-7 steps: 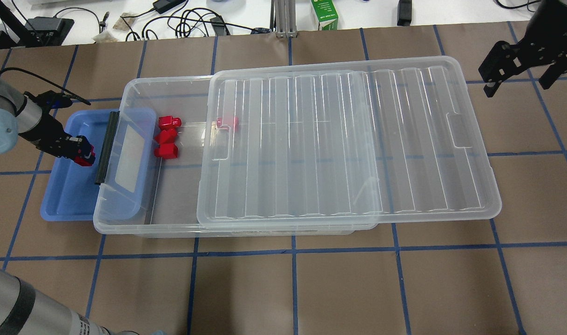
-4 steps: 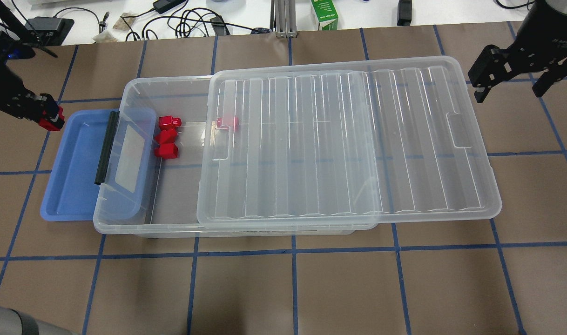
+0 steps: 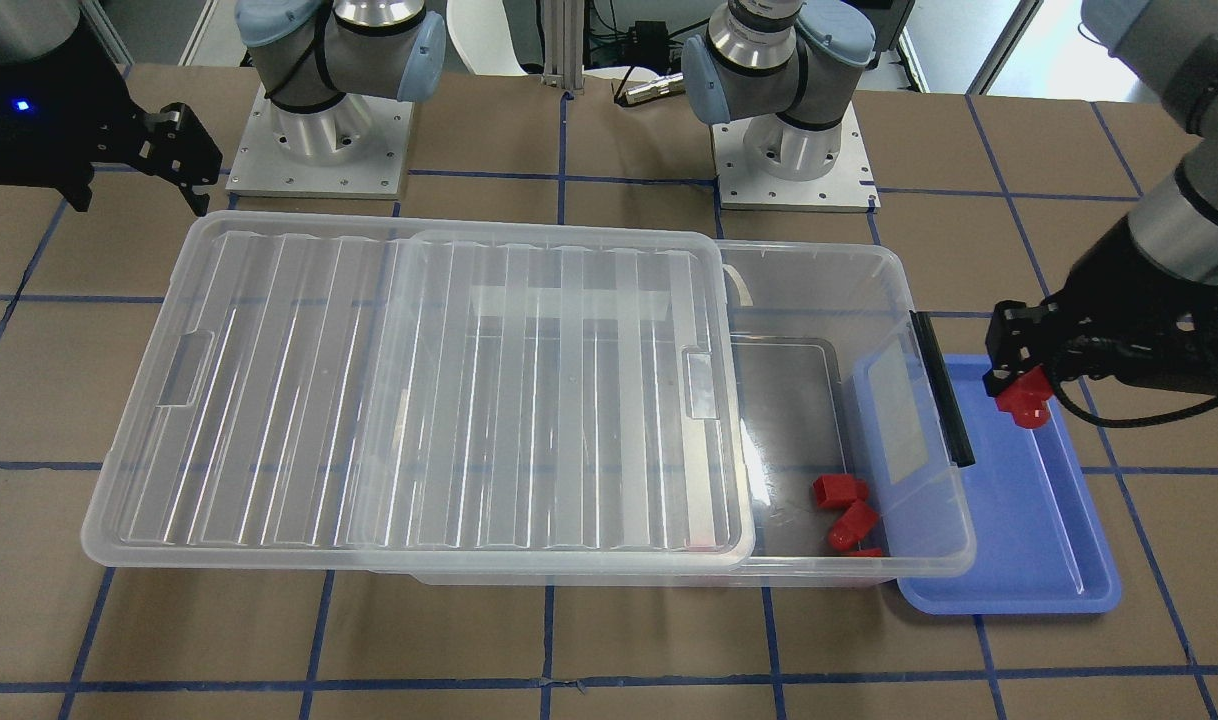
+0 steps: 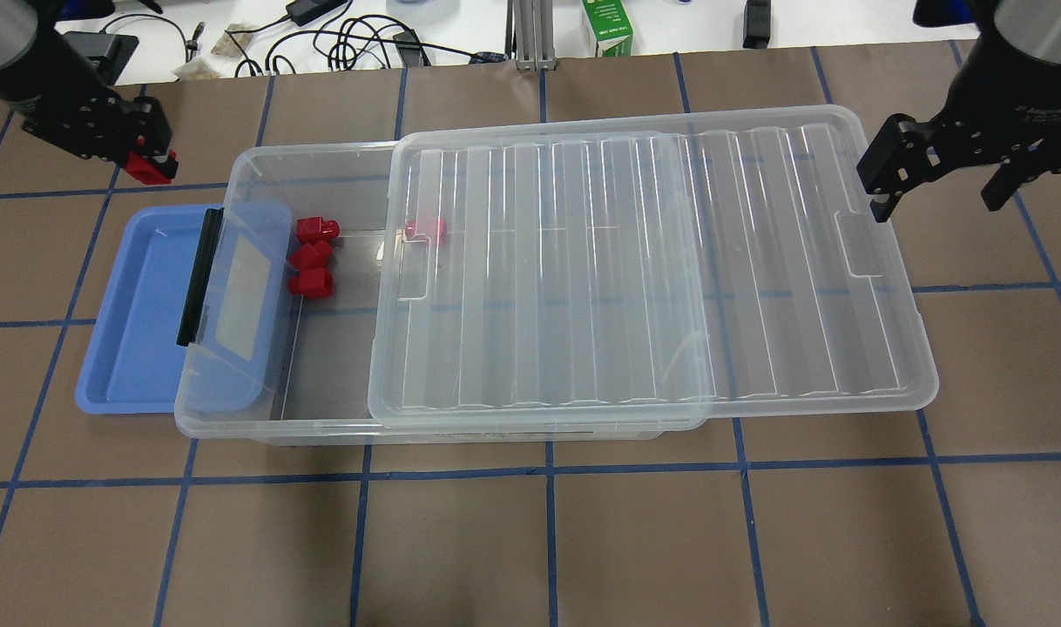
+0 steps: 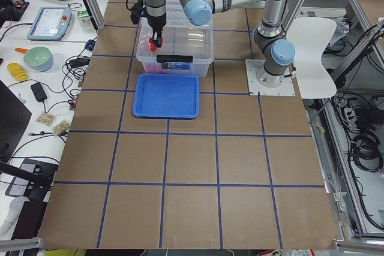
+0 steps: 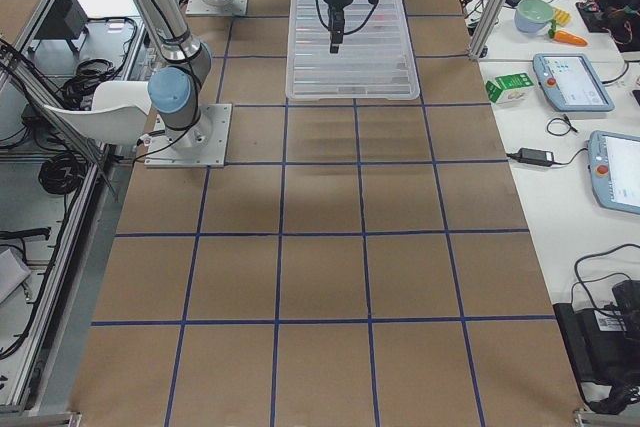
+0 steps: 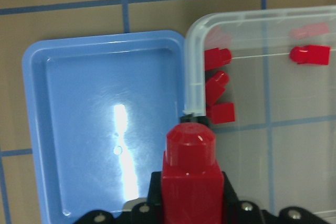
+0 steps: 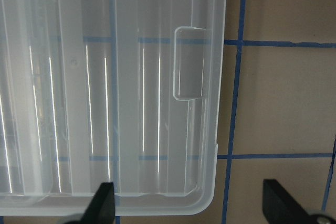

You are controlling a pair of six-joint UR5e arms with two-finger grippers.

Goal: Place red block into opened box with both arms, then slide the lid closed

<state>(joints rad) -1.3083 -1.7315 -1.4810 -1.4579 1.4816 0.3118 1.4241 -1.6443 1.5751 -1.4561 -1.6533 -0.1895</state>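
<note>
Wrist view: left end effector (image 7: 189,195) clamps red block (image 7: 189,163); overhead shows sliver.

block (image 7: 189,179) in left tool (image 4: 147,157): bright red | left tool, right tool (image 4: 938,187): black | tray (image 4: 138,348) below left tool: blue | box (image 4: 260,157): clear, black strip (image 4: 198,274) at its end near left tool | lid (image 4: 635,261): clear, ribbed | loose blocks (image 4: 313,257): red | tabletop (image 4: 583,540): brown, blue grid lines
</note>
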